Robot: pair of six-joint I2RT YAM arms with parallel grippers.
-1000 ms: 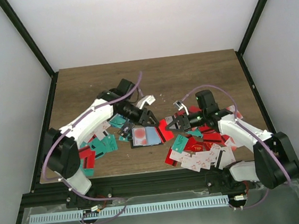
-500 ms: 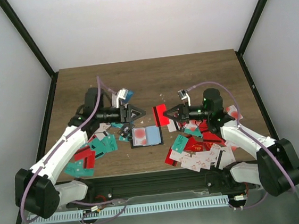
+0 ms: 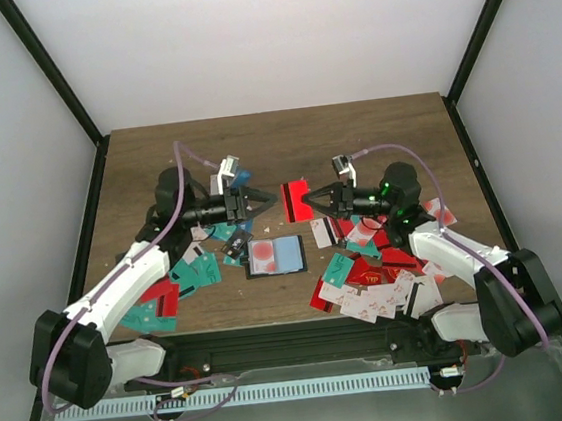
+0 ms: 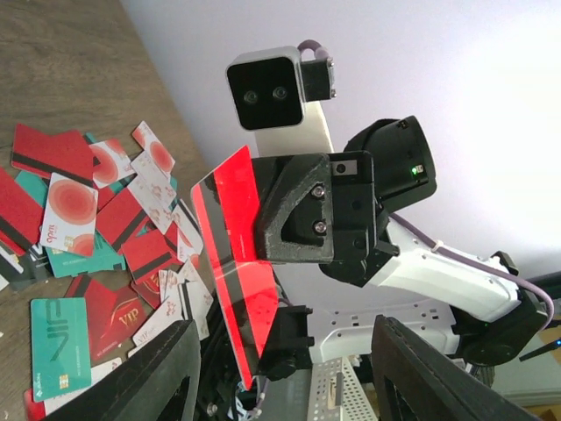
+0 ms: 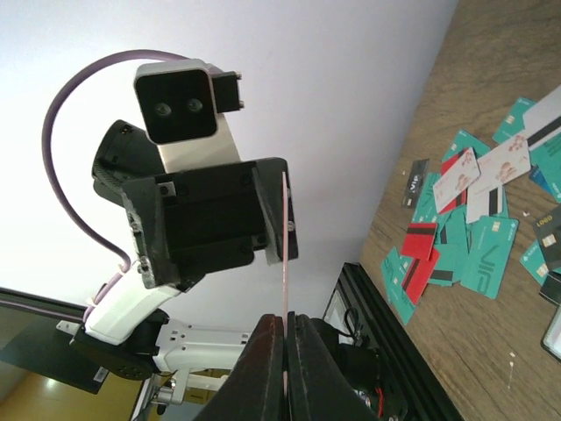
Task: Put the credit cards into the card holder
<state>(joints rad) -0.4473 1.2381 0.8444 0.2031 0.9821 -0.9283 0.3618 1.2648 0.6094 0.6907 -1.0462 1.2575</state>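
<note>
Top external: right pincer [image 3: 306, 200], card [image 3: 292, 191] aloft

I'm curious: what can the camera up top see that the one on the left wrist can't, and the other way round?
Only the top view shows the card holder, lying open on the table between the arms, and the scattered cards by the left arm. Only the left wrist view shows the two lenses of the right wrist camera and the VIP lettering on a teal card. Both show the red card held off the table, clamped in the right tool, and the right-hand pile of cards.
</note>
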